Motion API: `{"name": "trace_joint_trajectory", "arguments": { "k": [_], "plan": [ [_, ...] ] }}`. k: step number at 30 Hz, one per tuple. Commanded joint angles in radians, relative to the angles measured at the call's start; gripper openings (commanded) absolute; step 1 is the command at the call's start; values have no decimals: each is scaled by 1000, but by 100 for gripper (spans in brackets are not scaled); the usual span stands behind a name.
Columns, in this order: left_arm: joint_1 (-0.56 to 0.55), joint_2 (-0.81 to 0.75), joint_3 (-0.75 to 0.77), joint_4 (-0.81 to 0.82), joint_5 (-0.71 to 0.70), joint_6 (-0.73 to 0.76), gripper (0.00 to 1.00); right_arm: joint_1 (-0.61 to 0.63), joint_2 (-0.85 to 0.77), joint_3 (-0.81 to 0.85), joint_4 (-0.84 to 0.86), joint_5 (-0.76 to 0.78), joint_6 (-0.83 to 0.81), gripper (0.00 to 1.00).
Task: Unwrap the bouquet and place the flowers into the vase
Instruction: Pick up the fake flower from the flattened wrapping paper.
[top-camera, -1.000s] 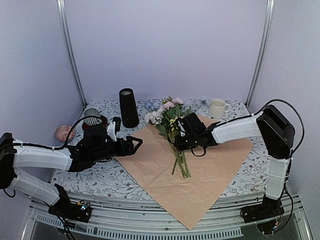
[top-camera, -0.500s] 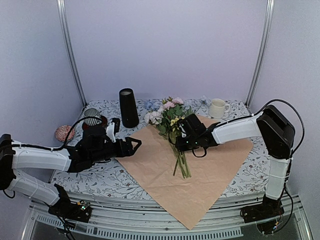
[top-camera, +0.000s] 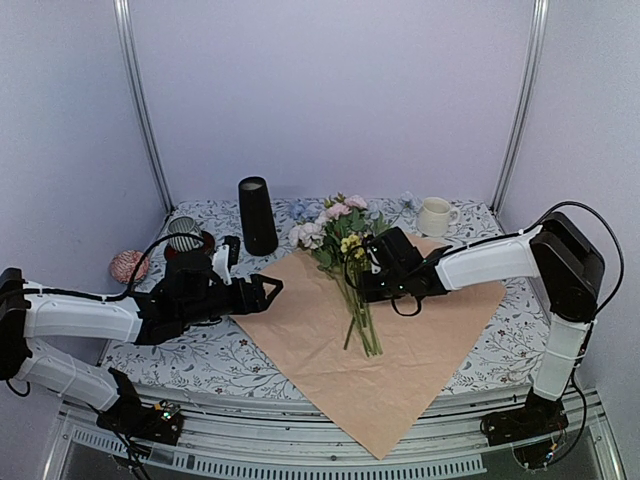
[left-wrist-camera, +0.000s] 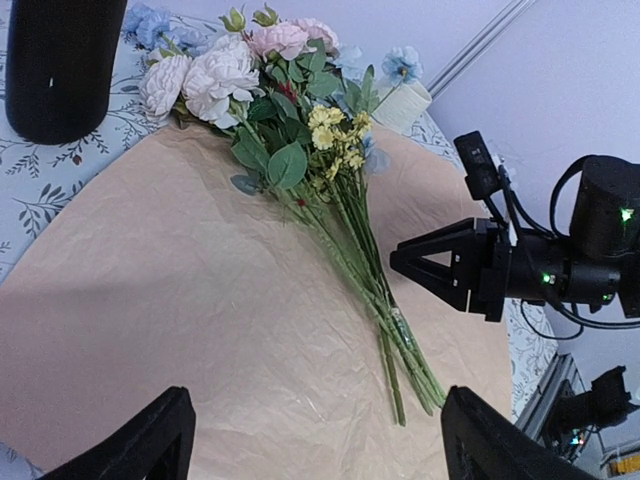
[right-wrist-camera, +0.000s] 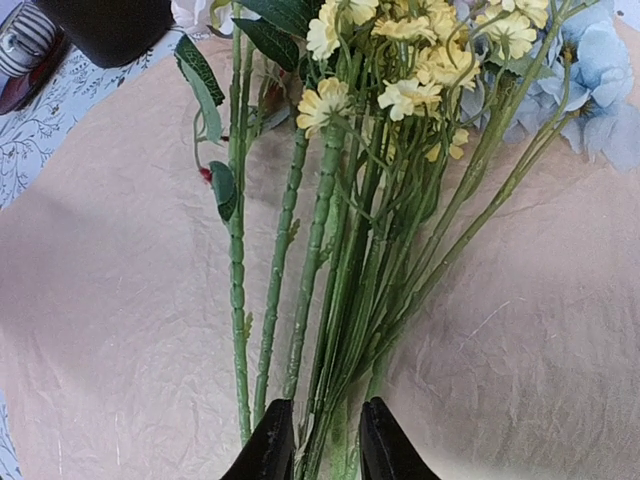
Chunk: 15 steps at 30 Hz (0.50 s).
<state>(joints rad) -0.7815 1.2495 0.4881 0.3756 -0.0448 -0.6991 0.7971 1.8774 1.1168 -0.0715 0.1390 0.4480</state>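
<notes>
The flowers (top-camera: 347, 262) lie on the paper (top-camera: 300, 335), vase (top-camera: 257, 215) behind to the left, mug (top-camera: 434, 216) behind right.

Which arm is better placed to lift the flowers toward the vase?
Right. The right gripper sits at the stems of the flowers, fingers straddling some. The left gripper hangs open at the edge of the paper, apart from the stems, though nearer the vase.

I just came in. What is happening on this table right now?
The paper lies opened flat, tan side up, with the flowers loose on it. The right gripper has its fingertips on either side of a few stems; whether it grips them is unclear. The left gripper hovers open near the paper's left corner, holding nothing. The vase behind holds no flowers yet.
</notes>
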Motion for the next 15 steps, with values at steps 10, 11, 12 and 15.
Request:
{"name": "trace_joint_trajectory", "arguments": {
  "k": [10, 11, 12, 15],
  "plan": [
    [13, -4, 13, -22, -10, 12, 88, 26, -35, -25, 61, -76, -58, 23],
    [13, -3, 16, -23, -8, 12, 88, 28, -30, -22, 61, -77, -62, 23],
    [12, -1, 18, -26, -8, 14, 88, 32, -24, -18, 63, -81, -65, 24],
    [12, -4, 20, -30, -8, 14, 88, 43, 6, 3, 54, -95, -79, 24]
  ]
}}
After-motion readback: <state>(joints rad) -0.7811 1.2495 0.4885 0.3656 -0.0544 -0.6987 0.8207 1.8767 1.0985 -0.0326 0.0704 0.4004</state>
